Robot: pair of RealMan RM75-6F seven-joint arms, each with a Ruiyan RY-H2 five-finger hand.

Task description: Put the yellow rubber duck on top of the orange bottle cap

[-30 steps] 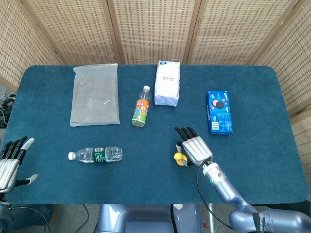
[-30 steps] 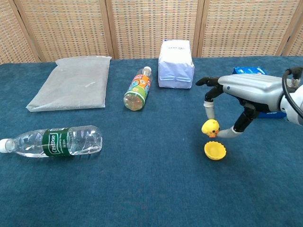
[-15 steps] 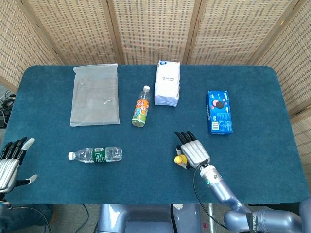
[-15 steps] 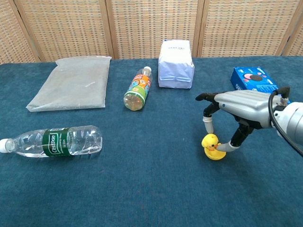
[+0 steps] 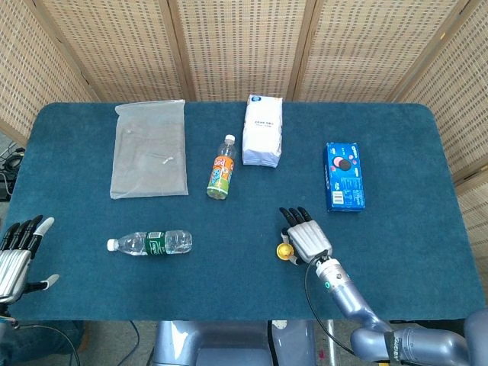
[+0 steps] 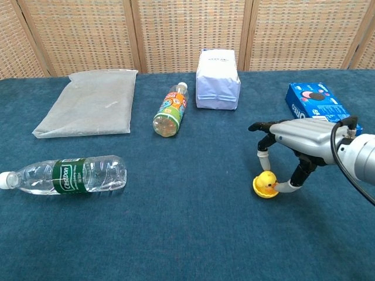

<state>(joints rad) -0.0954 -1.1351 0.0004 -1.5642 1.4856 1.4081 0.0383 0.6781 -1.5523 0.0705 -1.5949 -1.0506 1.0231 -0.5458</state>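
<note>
Low and right of centre on the blue table [image 6: 176,234], the right hand [image 6: 299,137] arches over the yellow rubber duck [image 6: 268,181], thumb and a finger pinching it as it sits in the orange bottle cap [image 6: 265,191]. A blue cookie box [image 6: 313,100] lies just behind. At the far lower left, the left hand [image 5: 17,255] rests with fingers spread, holding nothing.

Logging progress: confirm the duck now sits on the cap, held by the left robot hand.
Wrong hand. The duck does sit on the cap, but the right robot hand pinches it, as the chest view shows. The left robot hand holds nothing.
</note>
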